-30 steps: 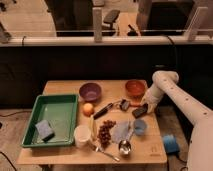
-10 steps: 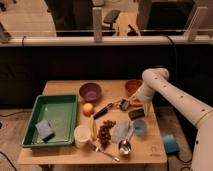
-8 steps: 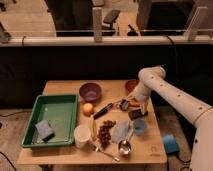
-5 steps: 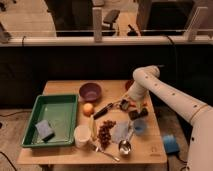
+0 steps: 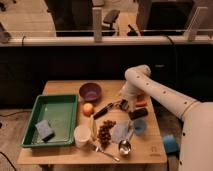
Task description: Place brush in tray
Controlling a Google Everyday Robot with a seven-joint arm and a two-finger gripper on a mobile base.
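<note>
The brush (image 5: pixel 103 110) lies on the wooden table, its black handle slanting from lower left to upper right, between the orange fruit and the gripper. Its pale head end is right by the gripper (image 5: pixel 123 104), which hangs low over the table at that end. The white arm (image 5: pixel 160 95) reaches in from the right. The green tray (image 5: pixel 61 107) sits at the table's left side, well left of the brush, with a blue sponge (image 5: pixel 44 130) in it.
A purple bowl (image 5: pixel 90 91) stands behind the brush, an orange fruit (image 5: pixel 88 108) to its left. In front are a white cup (image 5: pixel 82 135), dark grapes (image 5: pixel 105 132), a metal ladle (image 5: pixel 124 146), a blue cup (image 5: pixel 140 126) and a black item (image 5: pixel 137 113).
The arm has swung left from the table's right side, and the gripper has risen a little and come over to the brush's head end. The orange bowl is now hidden behind the arm.
</note>
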